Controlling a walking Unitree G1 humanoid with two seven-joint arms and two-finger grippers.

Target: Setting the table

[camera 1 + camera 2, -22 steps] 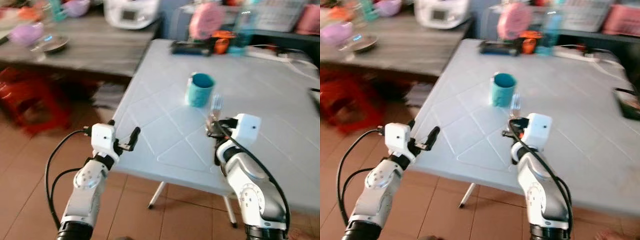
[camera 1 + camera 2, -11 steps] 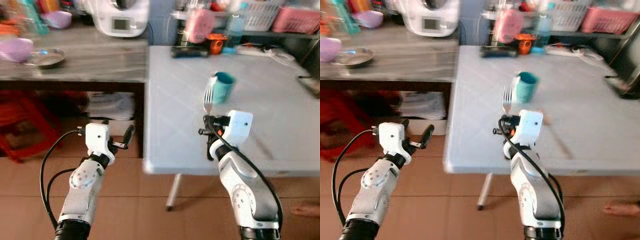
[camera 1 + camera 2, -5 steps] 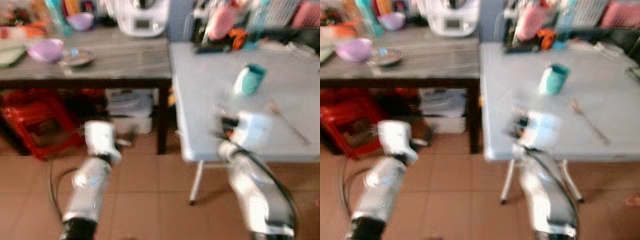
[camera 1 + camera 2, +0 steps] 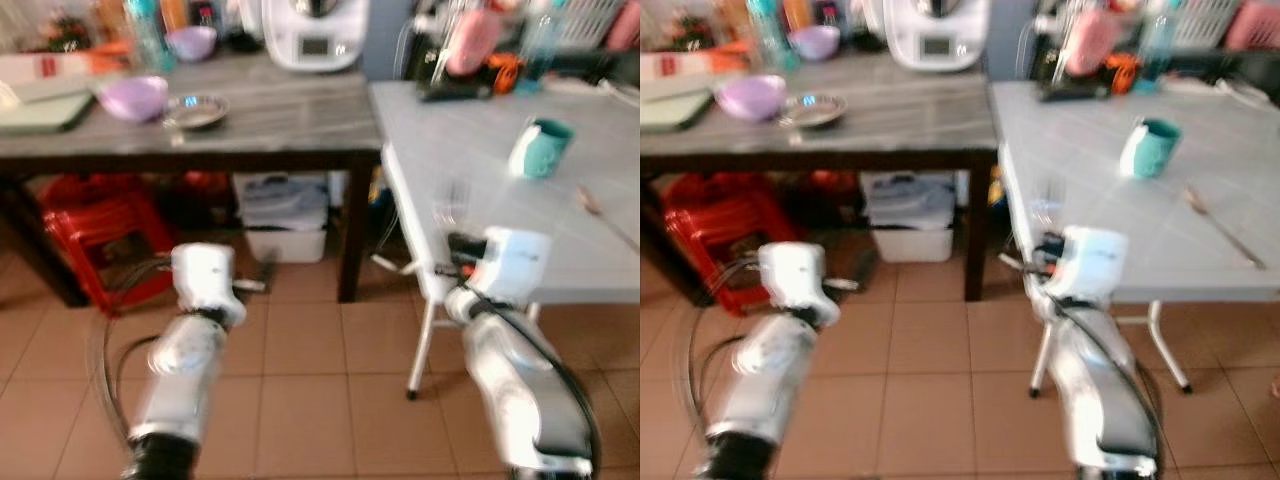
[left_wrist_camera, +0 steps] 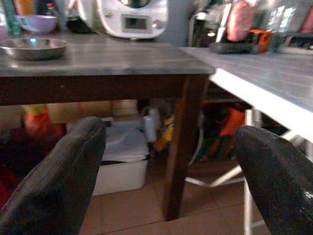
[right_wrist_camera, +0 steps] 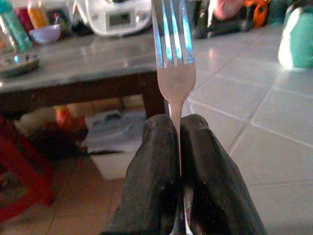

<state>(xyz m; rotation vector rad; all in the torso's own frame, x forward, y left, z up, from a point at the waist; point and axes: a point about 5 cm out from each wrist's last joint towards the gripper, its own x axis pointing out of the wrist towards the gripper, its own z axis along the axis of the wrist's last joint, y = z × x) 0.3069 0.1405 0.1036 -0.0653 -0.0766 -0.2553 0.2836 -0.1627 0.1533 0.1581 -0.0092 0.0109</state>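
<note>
Fork, silver metal (image 6: 172, 54), pinched upright at its handle by the right gripper (image 6: 179, 142), tines clear for carrying beside the pale tiled table (image 4: 1110, 215); left gripper (image 5: 166, 161) spread wide, unloaded.

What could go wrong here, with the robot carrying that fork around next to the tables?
The right claw pinches the fork only by its thin handle, tines up, so it might slip or twist loose. The blurred head views suggest the robot is moving close to the white table, so the raised fork could bump its edge. The teal mug could get knocked later.
</note>
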